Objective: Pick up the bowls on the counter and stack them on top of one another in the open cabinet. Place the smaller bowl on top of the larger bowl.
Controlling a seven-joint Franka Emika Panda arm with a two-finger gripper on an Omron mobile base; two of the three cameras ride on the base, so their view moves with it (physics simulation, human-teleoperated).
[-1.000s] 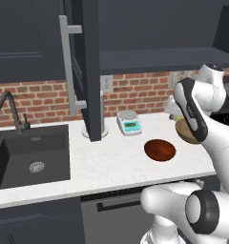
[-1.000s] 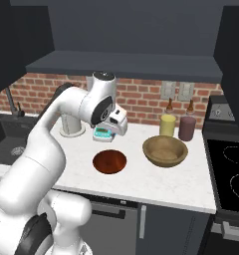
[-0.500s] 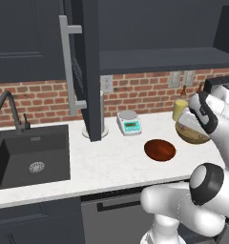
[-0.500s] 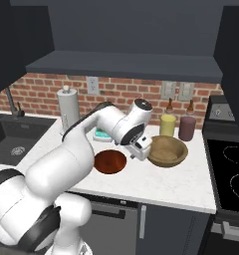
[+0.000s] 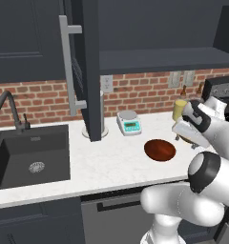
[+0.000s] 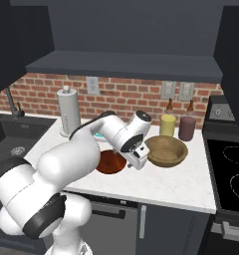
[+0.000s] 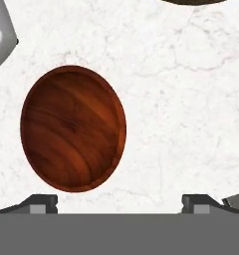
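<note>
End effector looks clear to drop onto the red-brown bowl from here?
Probably yes. The end effector hangs above the counter with its fingers spread. The red-brown bowl lies uncovered below, off toward one finger rather than centred, so it needs a small sideways shift. The tan bowl and scale stand apart from it.

This is a kitchen: a white stone counter [image 5: 111, 164] with a black sink [image 5: 30, 159] and tap [image 5: 9, 107], a red brick wall [image 6: 126, 94], dark cabinets [image 5: 150, 28], a stove [image 6: 231, 174], and a paper towel roll [image 6: 67, 112]
</note>
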